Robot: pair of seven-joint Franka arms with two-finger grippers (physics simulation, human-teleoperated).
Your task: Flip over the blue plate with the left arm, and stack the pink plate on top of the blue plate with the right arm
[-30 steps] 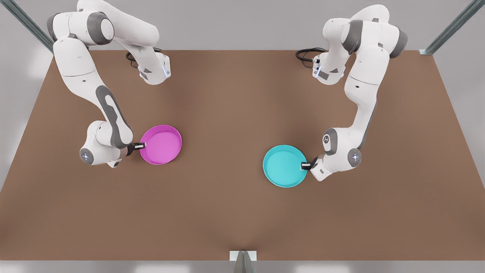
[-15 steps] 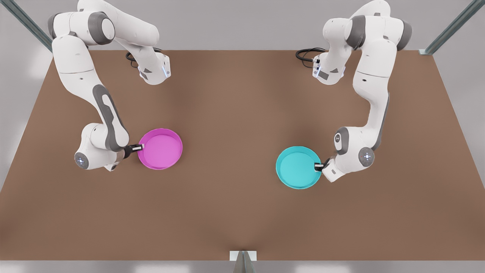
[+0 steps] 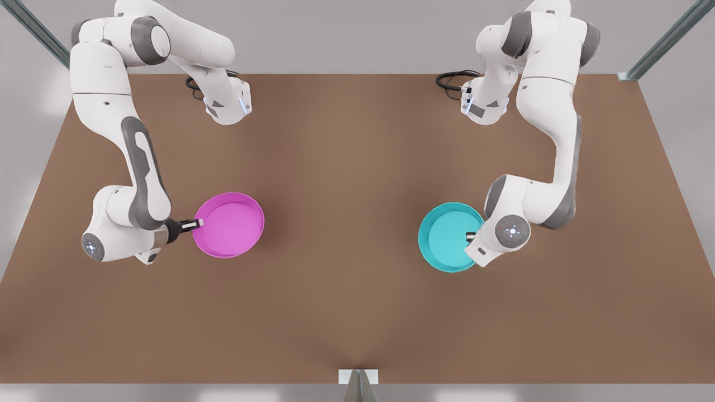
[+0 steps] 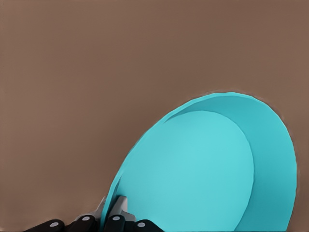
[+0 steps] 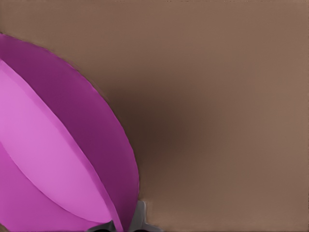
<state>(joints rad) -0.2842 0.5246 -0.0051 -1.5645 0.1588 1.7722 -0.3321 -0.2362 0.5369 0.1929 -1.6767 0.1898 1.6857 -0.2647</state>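
The blue plate [image 3: 447, 237] is at the front view's right, lifted and tilted with its hollow facing the camera. My left gripper [image 3: 471, 237] is shut on its rim on the side toward the front view's right; the left wrist view shows the blue plate [image 4: 203, 174] pinched at its edge by the left gripper [image 4: 110, 212]. The pink plate [image 3: 229, 224] is at the front view's left, slightly tilted. My right gripper [image 3: 195, 224] is shut on its rim on the side toward the front view's left. In the right wrist view the pink plate [image 5: 58, 154] rises steeply from the right gripper [image 5: 130, 221].
The brown table [image 3: 346, 167] stretches wide between the two plates. Black cables [image 3: 452, 81] lie near the arm bases at the back. A small metal bracket [image 3: 357, 378] sits at the middle of the table's front edge.
The left gripper carried the blue plate toward the front view's right and tipped it up more. The right gripper drew the pink plate a little toward the front view's left and lifted it.
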